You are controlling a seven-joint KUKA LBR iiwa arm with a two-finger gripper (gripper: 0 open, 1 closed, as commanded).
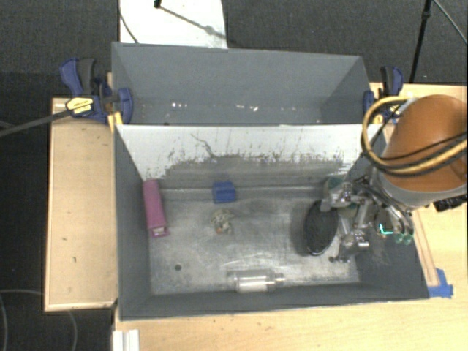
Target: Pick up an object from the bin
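My gripper (354,222) hangs low over the right end of the bin, near the right wall. Directly to its left is a black oval thing (318,229), tilted up off the floor and touching or almost touching the gripper's side. I cannot make out whether that black thing sits inside the gripper or just beside it. A clear plastic tube (255,280) lies on its side near the front wall, left of and in front of the gripper.
A pink oblong block (154,208) lies along the left wall. A small blue block (224,192) sits near the back wall, with a small brownish crumpled thing (222,223) in front of it. The arm's orange dome and cables overhang the bin's right rim.
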